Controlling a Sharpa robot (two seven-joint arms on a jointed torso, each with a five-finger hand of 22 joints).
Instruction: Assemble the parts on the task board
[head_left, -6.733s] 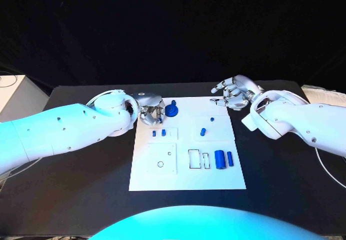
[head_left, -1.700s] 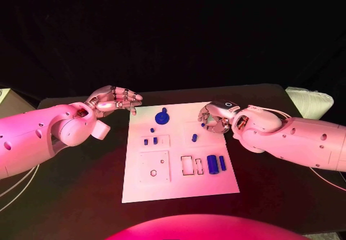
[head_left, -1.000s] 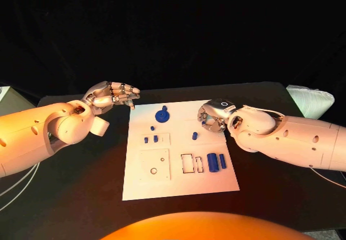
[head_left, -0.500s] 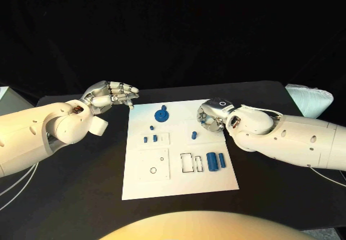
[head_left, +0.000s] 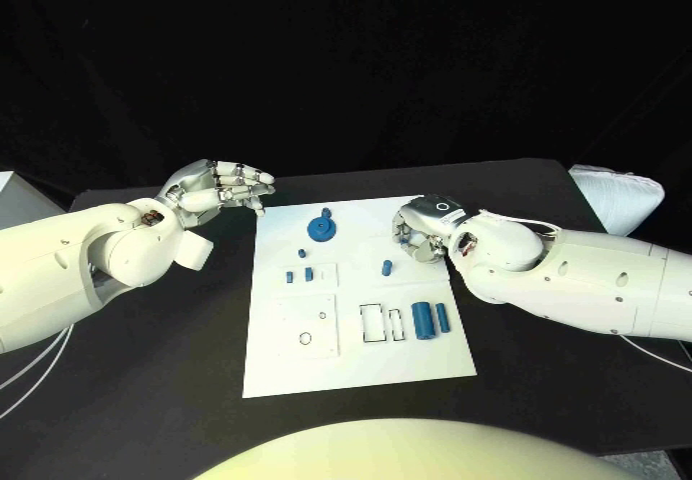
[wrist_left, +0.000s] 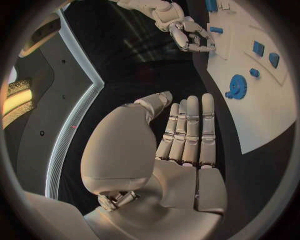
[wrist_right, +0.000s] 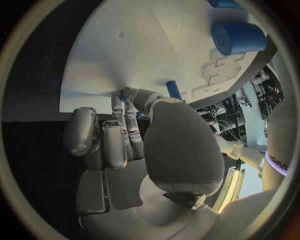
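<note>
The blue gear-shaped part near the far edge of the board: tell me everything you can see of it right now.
The blue gear-shaped part is a round, toothed disc, apparently plastic, with a small blue knob joined at its far side. It lies flat on the white task board, near the board's far edge and toward its left side. Nothing grips it: the left hand hovers off the board over the black table, and the right hand is at the board's right edge. The left wrist view shows it too, untouched.

Small blue parts (head_left: 423, 319) lie scattered on the flat white task board (head_left: 361, 360).
</note>
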